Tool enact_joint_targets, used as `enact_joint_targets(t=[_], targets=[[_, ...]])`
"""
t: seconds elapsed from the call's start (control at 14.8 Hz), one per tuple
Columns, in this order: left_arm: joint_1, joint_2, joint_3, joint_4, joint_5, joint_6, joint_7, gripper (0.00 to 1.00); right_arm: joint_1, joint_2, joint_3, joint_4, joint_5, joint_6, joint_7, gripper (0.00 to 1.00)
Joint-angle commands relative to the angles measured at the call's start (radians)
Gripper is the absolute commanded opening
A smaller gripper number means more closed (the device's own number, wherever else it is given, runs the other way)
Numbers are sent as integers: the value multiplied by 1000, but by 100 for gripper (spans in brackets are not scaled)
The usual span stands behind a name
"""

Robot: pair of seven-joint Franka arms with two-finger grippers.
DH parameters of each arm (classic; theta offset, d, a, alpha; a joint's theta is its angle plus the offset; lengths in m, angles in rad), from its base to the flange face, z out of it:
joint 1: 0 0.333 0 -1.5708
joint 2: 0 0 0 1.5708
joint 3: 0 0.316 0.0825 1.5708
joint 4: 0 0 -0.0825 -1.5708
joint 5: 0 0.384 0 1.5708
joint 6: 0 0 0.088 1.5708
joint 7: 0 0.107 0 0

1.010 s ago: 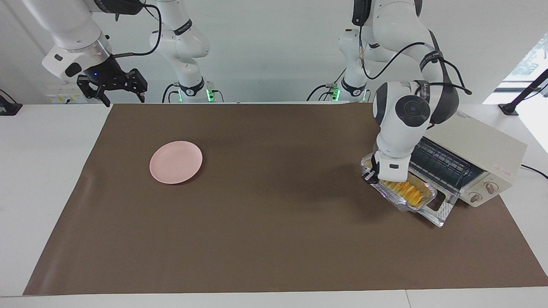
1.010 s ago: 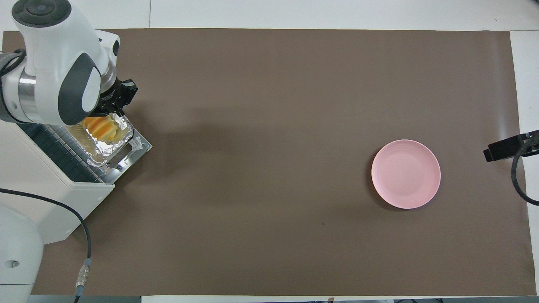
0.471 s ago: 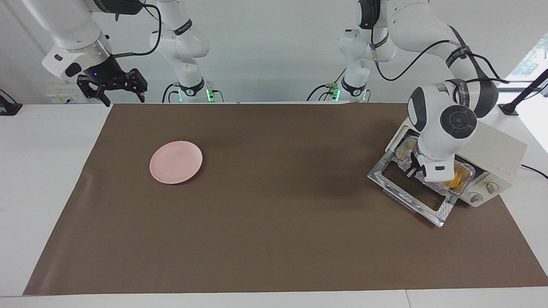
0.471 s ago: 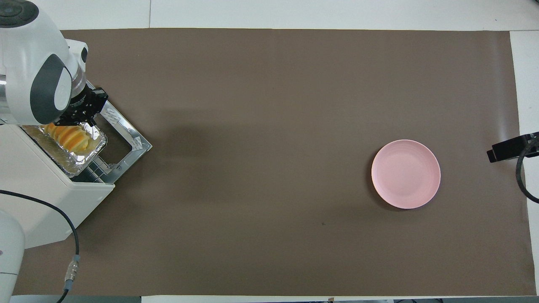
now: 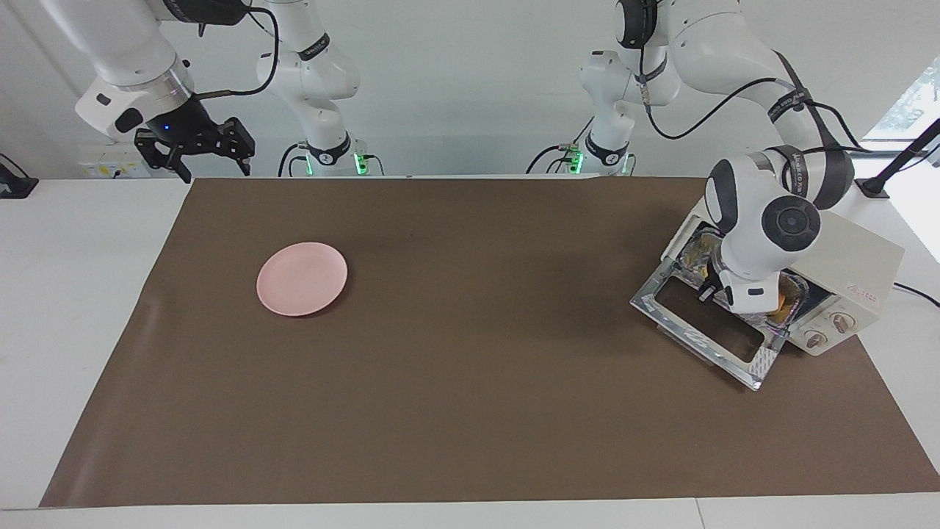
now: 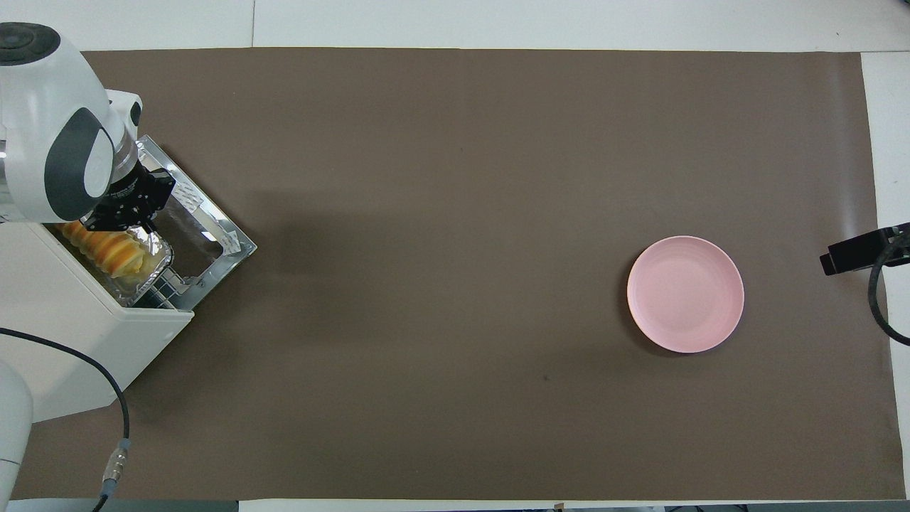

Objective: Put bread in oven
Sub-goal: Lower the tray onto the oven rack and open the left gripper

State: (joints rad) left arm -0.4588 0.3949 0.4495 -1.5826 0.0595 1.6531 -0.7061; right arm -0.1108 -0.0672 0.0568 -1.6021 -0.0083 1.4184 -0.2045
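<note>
The cream-white oven [image 5: 863,253] stands at the left arm's end of the table with its glass door [image 5: 705,327] dropped open. The yellow-orange bread [image 6: 106,245] lies in a silver foil tray [image 6: 158,257] that sits mostly inside the oven on the rack. A bit of the bread shows in the facing view [image 5: 778,308]. My left gripper [image 6: 131,210] is at the oven mouth over the door, shut on the tray's rim. My right gripper [image 5: 211,167] is open and empty, raised over the table's edge at the right arm's end, and waits.
A round pink plate [image 5: 302,278] lies on the brown mat [image 5: 470,367] toward the right arm's end; it also shows in the overhead view [image 6: 685,294]. The oven's cable [image 6: 121,398] trails beside the oven.
My left gripper carried the foil tray with the bread from over the open door into the oven, then a little deeper. The right arm barely moved.
</note>
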Motion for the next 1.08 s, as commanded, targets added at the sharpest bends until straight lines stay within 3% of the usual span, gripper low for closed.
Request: enact_joint_targets(t=[0.0,0.54,0.61,0.67,0.74,1.01], targets=[[2,-38,9,-42,20,-9,7,0,-3,-2,2,8,7,-16,-12,100],[12,-64,9,-96,75,19,25,0,-4,-2,2,8,7,-16,-12,100],[14,-64,9,-96,75,22,33,30,-4,-2,2,8,7,-15,-12,100],[28,-64,9,-96,75,25,40,85,-4,-2,2,8,7,-15,-12,100],[34,-64,8,-96,75,30,42,100,-4,-2,2,8,7,-16,-12,100],[38,-54,8,-73,75,92,49,100,-4,-2,2,8,7,-15,-12,100]])
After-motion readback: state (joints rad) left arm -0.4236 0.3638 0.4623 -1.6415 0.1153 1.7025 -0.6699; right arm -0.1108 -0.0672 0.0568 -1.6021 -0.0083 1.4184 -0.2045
